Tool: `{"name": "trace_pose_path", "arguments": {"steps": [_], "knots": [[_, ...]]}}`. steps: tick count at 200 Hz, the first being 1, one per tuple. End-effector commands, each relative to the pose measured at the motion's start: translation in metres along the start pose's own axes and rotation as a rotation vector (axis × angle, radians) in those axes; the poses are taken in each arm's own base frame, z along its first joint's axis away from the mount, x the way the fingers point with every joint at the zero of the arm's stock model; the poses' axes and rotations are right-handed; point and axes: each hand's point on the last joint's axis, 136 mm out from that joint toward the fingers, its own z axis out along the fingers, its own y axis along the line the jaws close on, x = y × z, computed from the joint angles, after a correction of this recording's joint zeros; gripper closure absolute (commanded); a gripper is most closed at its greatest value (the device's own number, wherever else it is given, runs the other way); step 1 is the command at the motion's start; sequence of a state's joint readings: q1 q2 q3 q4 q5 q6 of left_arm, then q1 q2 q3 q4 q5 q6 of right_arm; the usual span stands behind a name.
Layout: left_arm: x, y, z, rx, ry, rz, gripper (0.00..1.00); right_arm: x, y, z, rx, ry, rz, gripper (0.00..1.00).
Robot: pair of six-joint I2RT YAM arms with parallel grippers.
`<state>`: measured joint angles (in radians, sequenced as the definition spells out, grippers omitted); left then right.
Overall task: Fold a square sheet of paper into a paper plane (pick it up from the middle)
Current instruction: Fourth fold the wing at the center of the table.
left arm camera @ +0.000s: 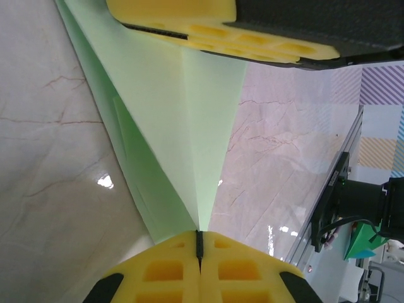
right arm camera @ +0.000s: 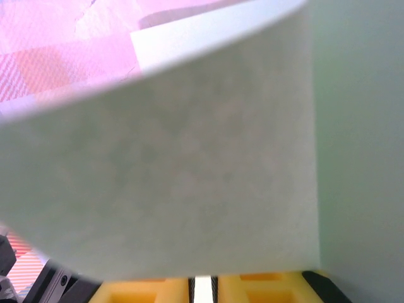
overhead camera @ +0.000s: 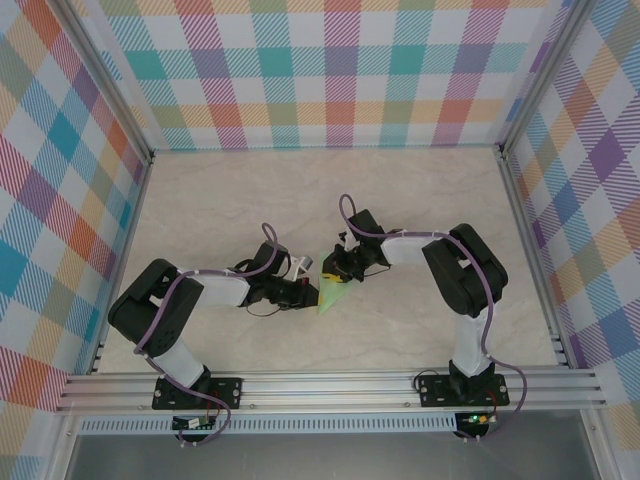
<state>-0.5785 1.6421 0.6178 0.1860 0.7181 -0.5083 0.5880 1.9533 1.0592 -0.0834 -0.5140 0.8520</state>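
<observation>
Pale green paper (overhead camera: 330,293), folded to a sharp, creased wedge, stands mid-counter (overhead camera: 420,200). My left arm (overhead camera: 200,295) and right arm (overhead camera: 440,255) bend inward to meet it. Left jaws pinch its tip. Right jaws sit at its wide end, and I cannot tell whether they grip it. Bare counter lies all around, with the plaid walls (overhead camera: 340,70) well apart.

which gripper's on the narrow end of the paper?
The left gripper: the paper plane tapers into its shut jaws; the right gripper holds the wide end.

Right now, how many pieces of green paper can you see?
1: the folded pale green paper, at mid-table, its narrow tip pinched in the left gripper. A second sheet could lie hidden under the arms.
</observation>
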Motion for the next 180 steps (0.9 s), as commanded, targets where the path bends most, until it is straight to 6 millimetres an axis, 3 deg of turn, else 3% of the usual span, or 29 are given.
{"name": "trace_pose_path", "arguments": {"steps": [1,108,180], "knots": [[0.020,0.003,0.004,0.029,0.087,-0.008,1.00,0.006,-0.039,0.005,0.115,-0.001,0.052,0.83],[0.037,0.022,0.013,-0.020,0.159,-0.046,0.99,0.011,-0.058,0.006,0.169,0.003,0.072,0.83],[0.019,0.018,0.003,-0.062,0.054,-0.029,1.00,0.014,-0.062,0.008,0.180,0.011,0.073,0.83]]}}
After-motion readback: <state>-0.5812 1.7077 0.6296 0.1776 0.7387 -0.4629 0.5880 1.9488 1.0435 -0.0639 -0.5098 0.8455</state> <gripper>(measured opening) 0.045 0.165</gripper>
